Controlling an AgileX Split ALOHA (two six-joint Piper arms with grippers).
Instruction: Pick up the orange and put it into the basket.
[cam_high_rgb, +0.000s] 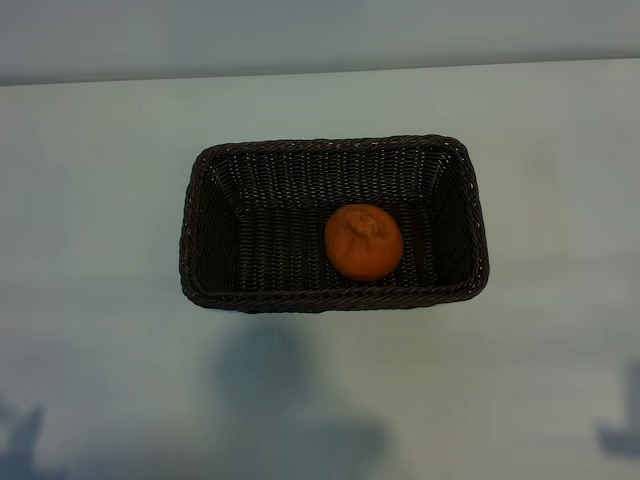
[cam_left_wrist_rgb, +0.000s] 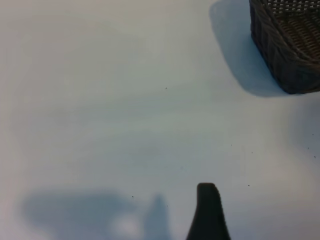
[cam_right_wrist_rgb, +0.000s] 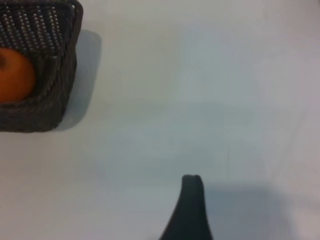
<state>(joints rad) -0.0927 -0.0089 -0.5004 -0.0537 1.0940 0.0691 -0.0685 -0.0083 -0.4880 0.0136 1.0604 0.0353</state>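
The small round orange fruit with dimpled, slightly wrinkled skin (cam_high_rgb: 363, 241) already lies inside the rectangular dark brown woven wicker basket (cam_high_rgb: 215, 290), on the basket floor, off centre toward four o'clock and close to the near long wall. Judged from how things lie, the placing looks done. The basket stands alone near the middle of the pale counter (cam_high_rgb: 90, 200).

Neither arm shows in the exterior view beyond faint shadows at the lower corners. In the left wrist view one dark fingertip of the left pincer (cam_left_wrist_rgb: 208, 212) hangs over bare counter, with a corner of the basket well apart from it. In the right wrist view one fingertip of the right pincer (cam_right_wrist_rgb: 189, 207) hangs likewise over bare counter, the basket's end and a slice of the orange visible far off. Both pincers stand spread wide and carry nothing.

As for handling, the orange is probably light and fairly firm, with a little give under pressure; its dimpled peel should offer good friction, so slipping is unlikely, yet its roundness lets it roll if nudged. A hard squeeze could bruise it. The best hold would be from above, fingers closing across its widest girth. The wicker basket looks stiff and light, so a knock on its braided rim might shift it across the smooth counter.
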